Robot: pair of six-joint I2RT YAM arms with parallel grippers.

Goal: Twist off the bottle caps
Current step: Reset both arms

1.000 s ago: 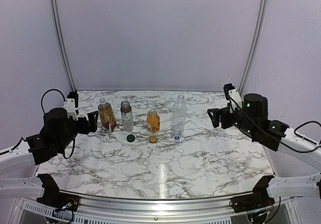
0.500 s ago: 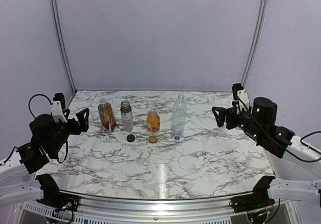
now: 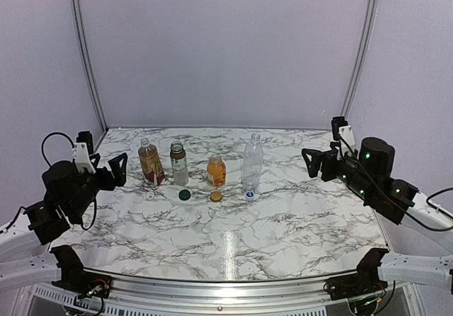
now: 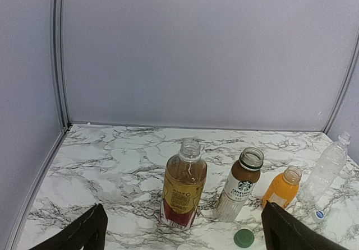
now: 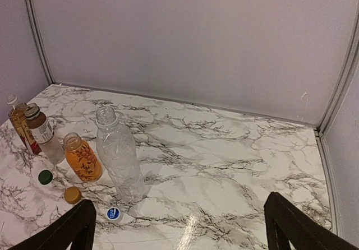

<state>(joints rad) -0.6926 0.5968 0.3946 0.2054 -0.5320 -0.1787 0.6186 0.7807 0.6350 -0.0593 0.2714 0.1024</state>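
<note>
Plainly, all four bottles stand upright in one row on the marble table [image 3: 297,224], toward 11 o'clock from its middle in the top view, each with a bare, open neck. From 9 o'clock to 3 o'clock the row runs tea bottle [image 3: 150,164], short bottle [image 3: 179,164], juice bottle [image 3: 216,172], tall bottle [image 3: 252,163]. They stand near one another without touching.

The caps lie loose on the table at 6 o'clock of the row. The white cap [image 3: 150,195] is in front of the tea bottle and the green cap [image 3: 184,195] in front of the short bottle. The orange cap [image 3: 216,196] is in front of the juice bottle, and the blue-white cap [image 3: 249,195] lies just beside the foot of the tall bottle.

The left gripper [image 3: 117,168] hangs over the table's 9 o'clock edge, well apart from the row and pointing toward 3 o'clock. Its fingers [image 4: 84,234] are spread wide and empty. The right gripper [image 3: 312,163] hangs near the 3 o'clock edge, well apart from the tall bottle and aimed toward 9 o'clock. Its fingers [image 5: 72,232] are likewise wide apart and empty.
</note>
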